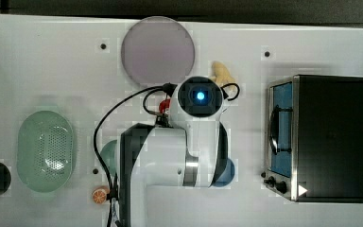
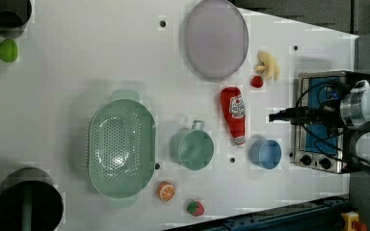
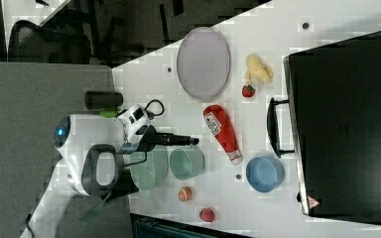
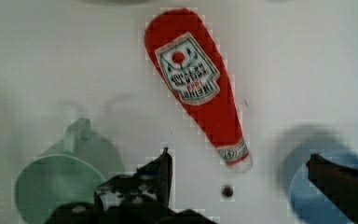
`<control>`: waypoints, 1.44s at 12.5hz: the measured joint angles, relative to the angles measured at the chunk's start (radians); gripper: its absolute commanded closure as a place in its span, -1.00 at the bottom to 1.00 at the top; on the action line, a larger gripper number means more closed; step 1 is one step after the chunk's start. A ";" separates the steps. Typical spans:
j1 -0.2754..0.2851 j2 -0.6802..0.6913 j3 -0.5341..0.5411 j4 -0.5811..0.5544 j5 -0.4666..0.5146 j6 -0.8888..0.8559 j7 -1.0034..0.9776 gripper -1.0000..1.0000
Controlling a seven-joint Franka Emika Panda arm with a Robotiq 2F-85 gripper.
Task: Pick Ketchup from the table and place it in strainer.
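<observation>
Ketchup (image 2: 233, 115) lying flat on the surface (image 2: 77, 96), label up, cap end pointing between green cup (image 2: 192, 148) and blue cup (image 2: 265, 153); small strawberry (image 2: 257, 81) and purple plate (image 2: 215, 37) off the fat end. Strainer (image 2: 121, 148) well apart, beyond the green cup, toward the left view's left. Tool (image 4: 240, 170) released, fingers spread wide, nothing between them, hovering above the cap end in the wrist view.

Risks, judged from this layout:
- Closing over the narrow neck rather than the body: likely a weak hold, bottle pivoting or slipping out on the lift.
- Fingers not squared to the slanted bottle: probable roll or skid across the surface.
- Descent close to either cup: possible nudge from a wide finger.
- Low carry toward strainer: chance of clipping green cup or strainer rim.
</observation>
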 measured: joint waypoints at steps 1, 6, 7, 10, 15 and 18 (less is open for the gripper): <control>-0.002 0.000 0.001 -0.025 0.000 0.053 -0.063 -1.00; 0.002 0.084 0.028 -0.066 -0.008 0.317 -0.200 -1.00; 0.005 0.123 0.028 -0.066 -0.018 0.359 -0.207 -1.00; 0.009 0.231 0.026 -0.094 -0.059 0.456 -0.210 -1.00; 0.013 0.375 0.027 -0.121 -0.067 0.550 -0.223 -1.00; 0.013 0.404 0.026 -0.129 -0.065 0.594 -0.224 -0.43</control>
